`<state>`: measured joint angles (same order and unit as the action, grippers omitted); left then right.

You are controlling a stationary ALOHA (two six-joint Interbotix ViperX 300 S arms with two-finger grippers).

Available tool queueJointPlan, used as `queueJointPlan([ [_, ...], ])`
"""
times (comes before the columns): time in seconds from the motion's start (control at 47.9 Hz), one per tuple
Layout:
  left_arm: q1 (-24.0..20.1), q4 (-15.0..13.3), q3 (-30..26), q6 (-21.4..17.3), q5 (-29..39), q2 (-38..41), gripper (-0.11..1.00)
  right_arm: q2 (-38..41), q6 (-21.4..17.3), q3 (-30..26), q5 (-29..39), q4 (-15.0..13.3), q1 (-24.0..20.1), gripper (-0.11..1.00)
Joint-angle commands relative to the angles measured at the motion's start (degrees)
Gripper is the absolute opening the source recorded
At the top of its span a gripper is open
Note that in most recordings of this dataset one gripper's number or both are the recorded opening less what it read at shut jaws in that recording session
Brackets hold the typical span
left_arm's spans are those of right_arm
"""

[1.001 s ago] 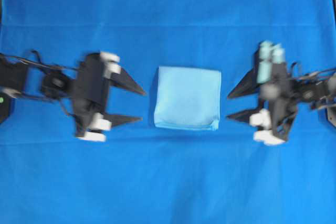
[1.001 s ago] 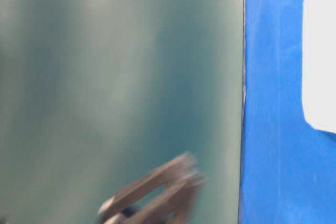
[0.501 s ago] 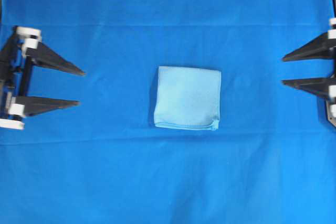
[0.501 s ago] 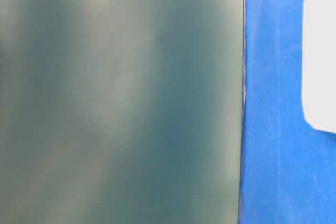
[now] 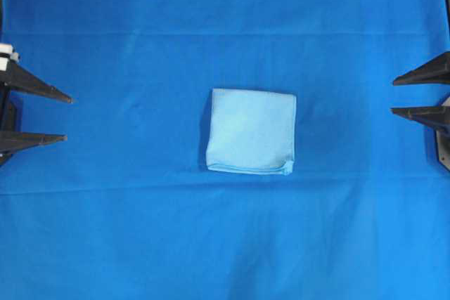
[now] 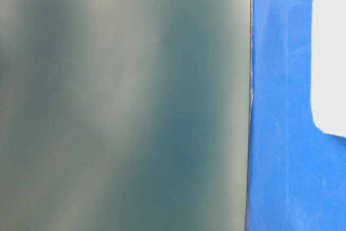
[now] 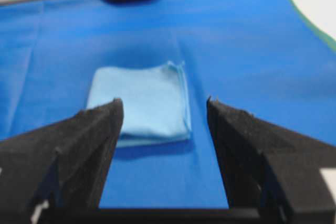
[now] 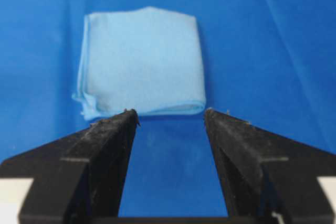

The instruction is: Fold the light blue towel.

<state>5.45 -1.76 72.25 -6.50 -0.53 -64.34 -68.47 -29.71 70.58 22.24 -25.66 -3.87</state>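
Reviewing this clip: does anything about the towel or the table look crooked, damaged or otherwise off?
Little stands out. The light blue towel lies folded and flat on the blue table covering, roughly square to it. Its layered edges are slightly uneven at one corner. Both pincers, left and right, are open and clear of it.

Deep blue table covering [image 5: 225,244] spreads flat beneath and beyond both claws, faintly creased; a blurred grey-green surface [image 6: 124,101] borders its edge, table-level.
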Motion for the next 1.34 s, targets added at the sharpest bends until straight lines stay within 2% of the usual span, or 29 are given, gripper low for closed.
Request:
queueJointPlan([
  [0.0, 0.0, 0.0, 1.6, 0.4, -1.4, -1.2, 0.62, -0.2, -0.1, 0.8, -2.8, -0.3, 1.1, 0.6],
  [0.146, 0.0, 0.0, 4.7, 1.1, -2.1, -3.5, 0.62, -0.8, -0.6, 3.3, -6.3, 0.1, 3.3, 0.6],
  [0.292, 0.0, 0.1, 6.0, 1.3, -2.2, -4.7, 0.62, -0.5, -1.7, 3.8, -6.8, 0.1, 3.6, 0.6],
  [1.314, -0.4, 0.0, 6.1, 1.3, -2.2, -4.7, 0.62, -0.2, -1.8, 3.9, -6.7, 0.0, 3.6, 0.6],
])
